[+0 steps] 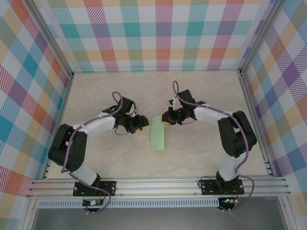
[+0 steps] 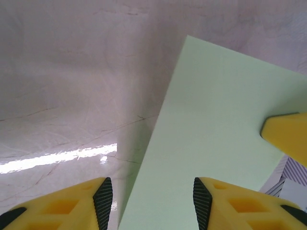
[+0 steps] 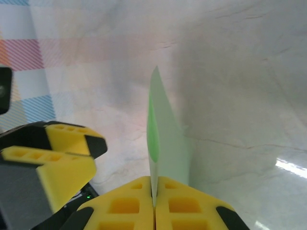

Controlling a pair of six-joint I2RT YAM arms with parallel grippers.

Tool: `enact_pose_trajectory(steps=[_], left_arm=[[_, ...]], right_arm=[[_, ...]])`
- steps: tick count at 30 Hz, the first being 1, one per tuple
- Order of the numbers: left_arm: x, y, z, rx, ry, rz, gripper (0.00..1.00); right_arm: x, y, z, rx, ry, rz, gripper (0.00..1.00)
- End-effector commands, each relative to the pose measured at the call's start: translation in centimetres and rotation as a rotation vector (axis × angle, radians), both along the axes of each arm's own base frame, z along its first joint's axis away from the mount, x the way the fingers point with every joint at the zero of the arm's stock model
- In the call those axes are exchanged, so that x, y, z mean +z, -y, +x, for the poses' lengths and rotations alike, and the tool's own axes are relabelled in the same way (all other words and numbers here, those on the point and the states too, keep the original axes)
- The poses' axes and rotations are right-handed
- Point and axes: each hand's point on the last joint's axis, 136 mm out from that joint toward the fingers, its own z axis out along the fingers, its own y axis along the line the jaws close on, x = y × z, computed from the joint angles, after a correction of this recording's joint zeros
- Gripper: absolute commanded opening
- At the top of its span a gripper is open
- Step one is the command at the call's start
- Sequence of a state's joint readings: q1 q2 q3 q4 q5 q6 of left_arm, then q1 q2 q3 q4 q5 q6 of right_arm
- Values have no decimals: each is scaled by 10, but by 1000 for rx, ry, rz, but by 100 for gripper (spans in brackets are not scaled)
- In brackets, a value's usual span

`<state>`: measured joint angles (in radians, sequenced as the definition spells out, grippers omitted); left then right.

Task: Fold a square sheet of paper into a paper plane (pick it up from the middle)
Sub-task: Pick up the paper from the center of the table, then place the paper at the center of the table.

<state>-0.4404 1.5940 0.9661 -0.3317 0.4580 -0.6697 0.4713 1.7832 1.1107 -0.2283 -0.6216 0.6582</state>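
Paper [image 3: 167, 136] between right fingers [image 3: 192, 207]

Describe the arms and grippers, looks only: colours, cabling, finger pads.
Left arm and right arm: white links, bulky black joint housings, black bases on an aluminium rail. A thin purple cable loops along each arm. Left gripper and right gripper: yellow plastic fingers with moulded pockets. The left gripper has black ribbed pads on its inner faces.
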Motion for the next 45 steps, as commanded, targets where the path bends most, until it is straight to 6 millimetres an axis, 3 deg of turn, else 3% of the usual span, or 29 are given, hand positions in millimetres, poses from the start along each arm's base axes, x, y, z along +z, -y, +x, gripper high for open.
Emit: enact_pose_trajectory(steps=[1,3,7,12,16,20,22,24,28,36,39,42,45], left_arm=[[7,-21,0,71,2,14,51],[13,-25,1,88,13,6,54],[19,-29,3,100,23,-16,56],[19,-23,1,75,7,-55,58],[11,-18,-3,45,-22,-73,59],[5,-13,-5,28,-41,-98,61],[1,-12,-6,21,-51,-102,61],[-1,-11,-5,16,-57,-104,62],[-7,-4,-6,-5,-79,-130,62],[-18,6,-8,-40,-92,-135,62],[-22,10,-9,-54,-99,-133,62],[-26,16,-8,-70,-111,-136,62],[-27,23,-8,-91,-116,-135,62]], right_arm=[[34,-12,-4,25,35,132,7],[39,-16,-4,31,36,174,7],[30,-21,-2,30,-8,205,9],[0,-19,2,24,-52,162,9],[-29,-5,6,-1,-73,67,10],[-45,9,9,-23,-95,12,18],[-47,13,9,-21,-93,-14,21],[-47,19,11,-32,-82,-60,34],[-43,28,7,-48,-73,-117,42],[-40,54,-12,-145,-60,-227,44],[-33,39,-24,-122,-67,-138,45],[-37,21,-37,-69,-82,-132,43],[-44,16,-45,-62,-101,-144,43]])
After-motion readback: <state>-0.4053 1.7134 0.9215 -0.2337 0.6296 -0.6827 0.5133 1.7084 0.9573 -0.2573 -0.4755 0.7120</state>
